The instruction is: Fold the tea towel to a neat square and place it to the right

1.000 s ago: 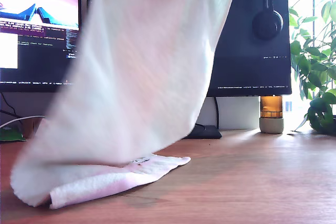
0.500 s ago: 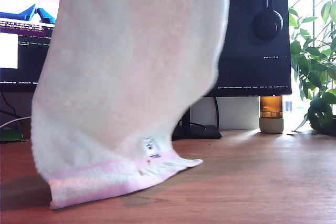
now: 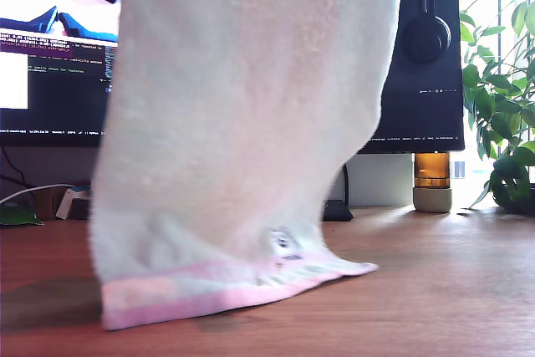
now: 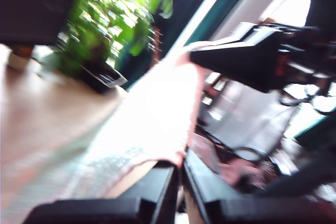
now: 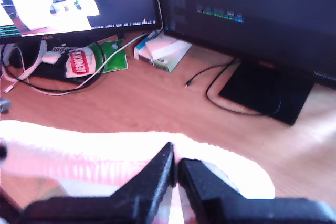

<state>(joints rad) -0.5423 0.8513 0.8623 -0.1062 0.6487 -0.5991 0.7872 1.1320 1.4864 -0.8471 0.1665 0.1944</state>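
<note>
The tea towel (image 3: 242,140), fluffy white with a pink hem (image 3: 217,290), hangs down from above the exterior view. Its lower hem rests on the wooden table (image 3: 443,290), and a small label shows near that hem. Both grippers are above the exterior view's frame. In the first wrist view my first gripper (image 4: 181,169) is shut on the edge of the towel (image 4: 152,119), and the other gripper (image 4: 236,61) pinches the same edge further along. In the second wrist view my second gripper (image 5: 176,166) is shut on the towel (image 5: 105,153), high above the table.
Two monitors (image 3: 50,56) (image 3: 426,98) stand behind the towel, with headphones (image 3: 426,35) hung on one. A plant (image 3: 501,106) and an amber jar (image 3: 432,180) are at the exterior view's right. A green packet (image 5: 89,61), a white box (image 5: 163,48) and cables lie below the monitors.
The hanging towel has swung to the exterior view's right. Its hem slid that way along the table, and more of the left monitor now shows.
</note>
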